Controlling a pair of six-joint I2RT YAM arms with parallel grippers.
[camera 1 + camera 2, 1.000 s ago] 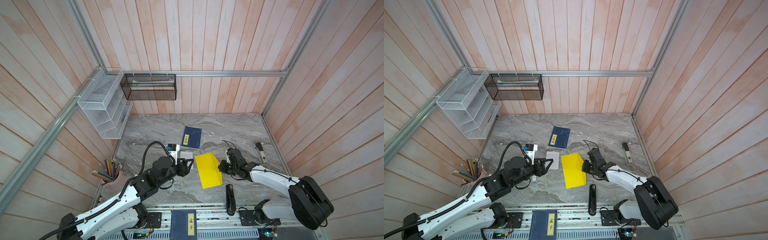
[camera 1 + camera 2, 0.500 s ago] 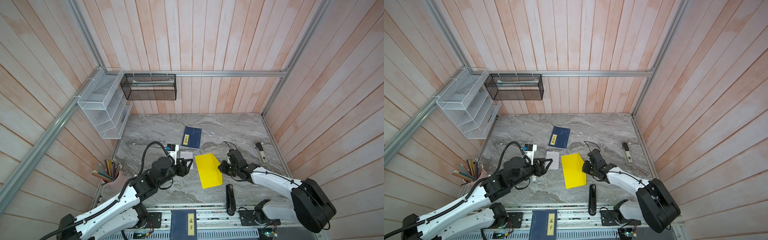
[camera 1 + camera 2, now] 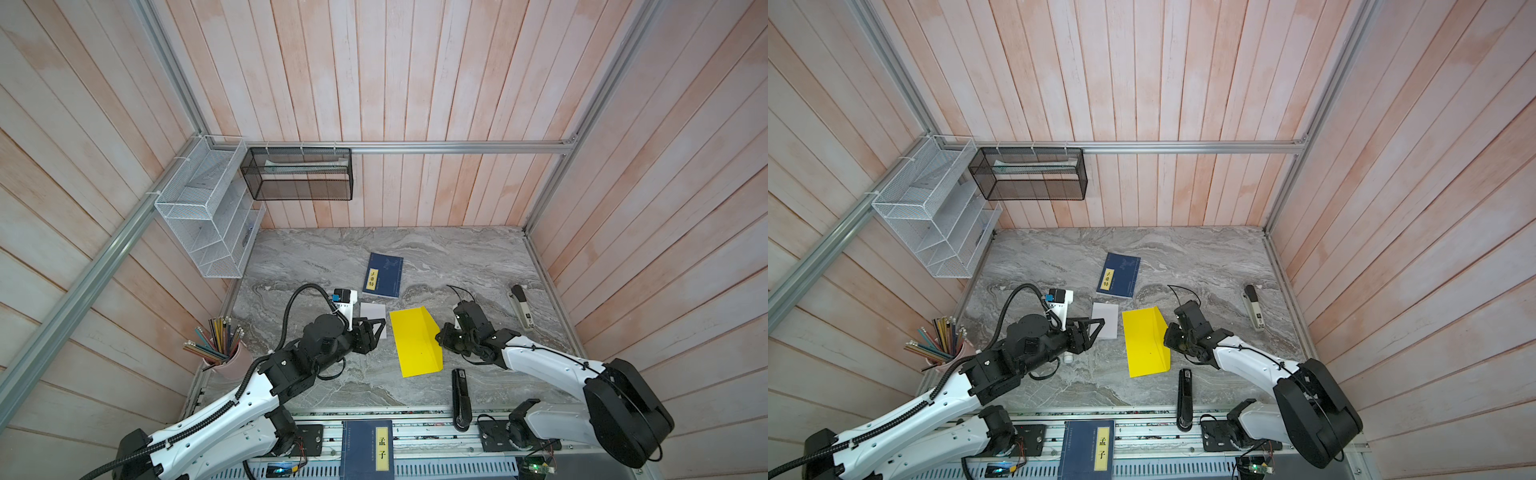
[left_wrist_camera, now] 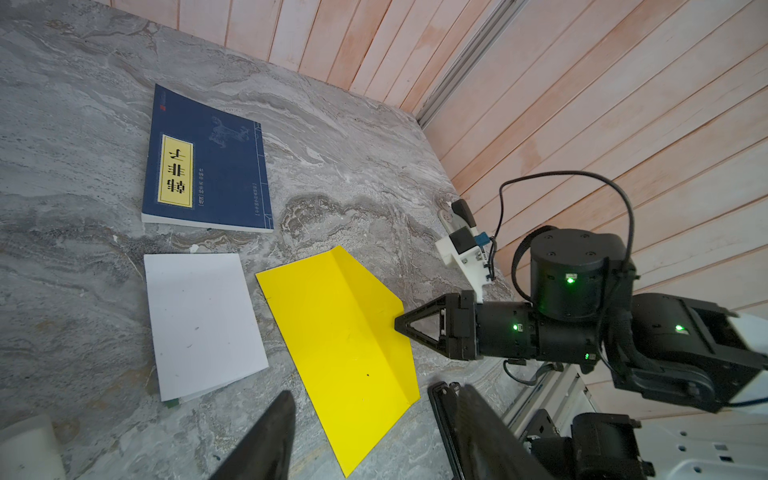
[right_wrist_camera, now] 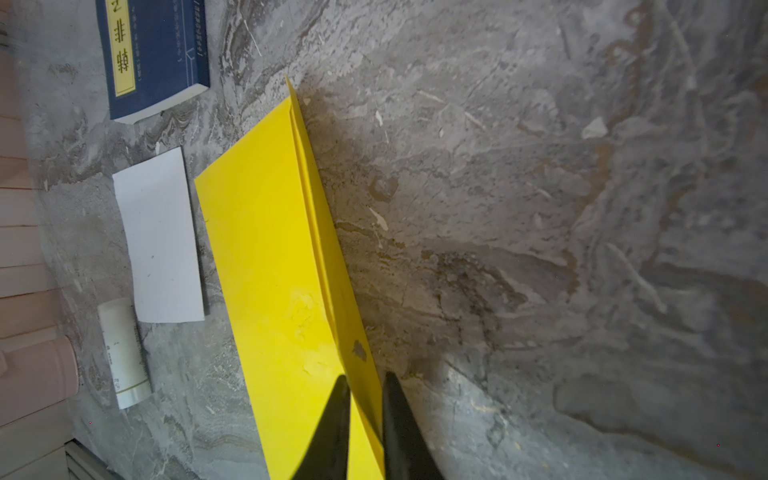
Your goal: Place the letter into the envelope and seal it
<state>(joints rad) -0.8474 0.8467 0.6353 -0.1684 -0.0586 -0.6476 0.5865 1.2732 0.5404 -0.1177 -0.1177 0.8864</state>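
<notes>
Little has shifted since the earlier frames: the right arm sits marginally closer to the envelope's right edge, and its jaws have parted slightly.

Top views: the envelope (image 3: pixel 415 343) lies flat mid-counter (image 3: pixel 478 257), long axis running near to far, flap on its right side. The letter (image 3: pixel 1105 320) lies just left of it, apart, partly under the left tool (image 3: pixel 1093 328), whose jaws stand open and empty. The right tool (image 3: pixel 438 337) meets the flap edge.

Left wrist view: a clear gap separates the letter (image 4: pixel 201 322) from the envelope (image 4: pixel 332 332); the blue book (image 4: pixel 208 166) lies beyond.

Right wrist view: the right tool (image 5: pixel 365 388) has its jaws narrowly apart, straddling the raised flap edge; whether it grips cannot be told. Open counter lies to the right.
</notes>
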